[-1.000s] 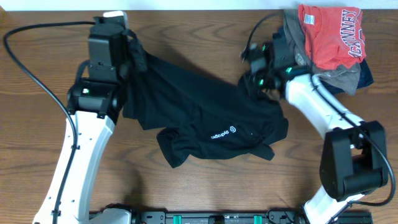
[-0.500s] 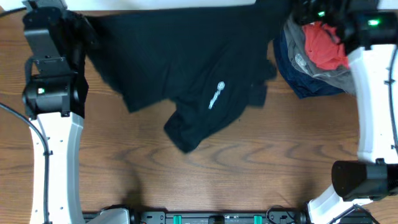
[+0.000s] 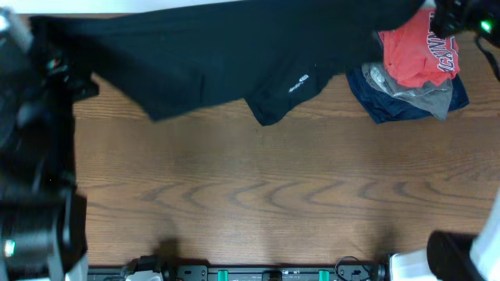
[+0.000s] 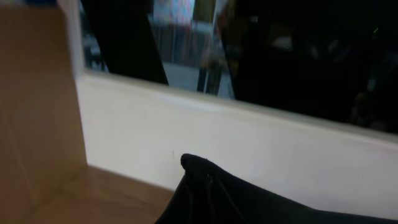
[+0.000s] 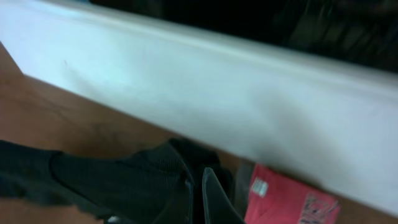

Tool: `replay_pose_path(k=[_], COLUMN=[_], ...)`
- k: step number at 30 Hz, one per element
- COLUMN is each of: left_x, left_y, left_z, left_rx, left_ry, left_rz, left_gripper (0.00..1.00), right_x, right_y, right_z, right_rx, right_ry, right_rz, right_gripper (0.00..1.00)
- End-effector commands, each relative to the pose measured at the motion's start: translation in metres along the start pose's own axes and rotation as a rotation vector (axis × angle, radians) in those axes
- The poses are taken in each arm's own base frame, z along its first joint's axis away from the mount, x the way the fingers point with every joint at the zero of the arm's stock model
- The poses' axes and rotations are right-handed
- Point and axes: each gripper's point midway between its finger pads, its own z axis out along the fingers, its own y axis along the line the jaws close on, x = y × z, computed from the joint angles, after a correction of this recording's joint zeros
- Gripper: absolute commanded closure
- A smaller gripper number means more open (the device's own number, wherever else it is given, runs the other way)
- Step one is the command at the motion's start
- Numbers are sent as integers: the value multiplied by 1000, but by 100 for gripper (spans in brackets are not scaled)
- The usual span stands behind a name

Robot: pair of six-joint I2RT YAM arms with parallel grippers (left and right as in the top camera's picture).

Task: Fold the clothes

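Observation:
The clothes (image 3: 234,55), a black garment with a small white logo (image 3: 297,83), hang stretched wide along the table's far edge. In the left wrist view my left gripper (image 4: 202,193) is buried in a bunched peak of black cloth (image 4: 249,202), and its fingers are hidden. My right gripper (image 5: 200,196) is shut, with a ribbed black edge (image 5: 124,180) pinched between its fingers. The blurred left arm (image 3: 35,156) holds the garment's left end. At the top right corner the right arm (image 3: 469,16) holds the other end.
A pile of a red shirt with white lettering (image 3: 414,51), a grey garment (image 3: 418,95) and a navy one (image 3: 367,90) lies at the far right, just under the stretched cloth. A white ledge (image 4: 249,143) borders the back of the wooden table (image 3: 250,195).
Both arms swung outward and toward the far edge. The black garment went from a crumpled heap mid-table to a wide taut span along the back.

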Motion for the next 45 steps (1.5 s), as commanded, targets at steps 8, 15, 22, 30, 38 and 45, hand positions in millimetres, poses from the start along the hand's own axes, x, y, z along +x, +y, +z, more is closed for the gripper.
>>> replay_pose_path(k=[8, 15, 22, 30, 38, 45], left_x=[13, 73, 81, 19, 89, 196], left_y=[17, 13, 8, -1, -4, 19], left_z=[23, 95, 169, 177, 172, 124], left_rx=[-91, -79, -73, -50, 1, -60], left_ry=[48, 209, 127, -62, 230, 705], left_rz=[53, 73, 62, 71, 97, 135], left_gripper=[94, 94, 94, 94, 94, 94], right_x=[-19, -6, -32, -92, 1, 137], right_y=[-12, -9, -34, -43, -27, -1], right_z=[-28, 51, 122, 101, 150, 183], right_rx=[98, 17, 170, 247, 96, -51], right_ry=[-68, -22, -150, -394, -51, 429], right_rz=[-51, -62, -125, -147, -73, 49], right_gripper=[99, 99, 99, 99, 99, 99])
